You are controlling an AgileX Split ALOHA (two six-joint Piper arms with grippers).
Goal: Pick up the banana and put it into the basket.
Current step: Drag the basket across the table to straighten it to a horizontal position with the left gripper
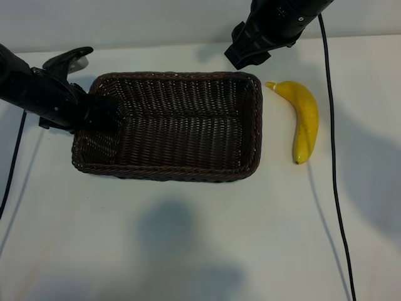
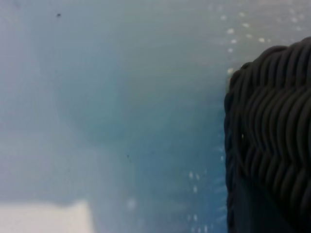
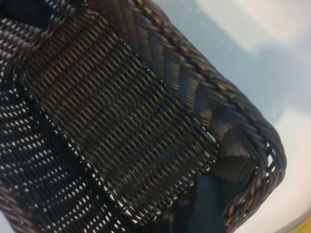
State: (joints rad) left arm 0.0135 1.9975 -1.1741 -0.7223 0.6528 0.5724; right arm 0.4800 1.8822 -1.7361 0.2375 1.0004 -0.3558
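Basket: a dark brown woven wicker basket (image 1: pixel 169 128), rectangular with rounded corners and sloping sides, is seen standing on the white bench (image 1: pixel 200 251), left of centre in the exterior view.
Basket contents: no object is seen inside; only the woven floor and inner walls (image 3: pixel 116 121) are shown in the right wrist view.
Banana: a smooth, bright yellow curved banana (image 1: pixel 302 119) with a pale stem tip is seen lying on the bench just beside the basket's right short side, apart from it, the stem end turned towards the far edge.
Left gripper: the black left gripper (image 1: pixel 94 113) is placed at the basket's left short end, over the rim; its jaws are set narrowly, and whether the rim is clamped between them cannot be told. Only the basket's outer corner (image 2: pixel 272 141) and bare bench are shown by its wrist view.
Right gripper: the black right gripper (image 1: pixel 247 53) is held above the basket's far right corner, with its jaws wide apart and nothing between them.
Cable: a black cable (image 1: pixel 332 163) is run across the bench to the right of the banana.
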